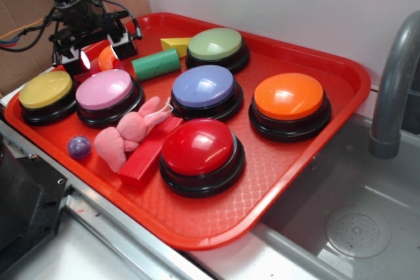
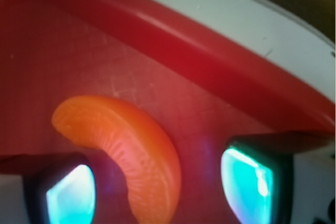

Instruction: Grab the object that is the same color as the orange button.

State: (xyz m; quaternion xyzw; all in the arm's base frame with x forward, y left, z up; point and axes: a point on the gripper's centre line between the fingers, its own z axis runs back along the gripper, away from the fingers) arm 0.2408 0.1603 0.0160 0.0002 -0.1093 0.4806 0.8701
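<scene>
Red tray (image 1: pixel 308 181) rests on the steel counter (image 1: pixel 118 240).

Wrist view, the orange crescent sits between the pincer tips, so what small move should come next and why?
Probably close the pincer on the orange crescent. The wrist view shows it lying on the red tray between the two fingers, which stand apart with a gap on the right. It matches the orange button, so a gentle squeeze seems right.
</scene>
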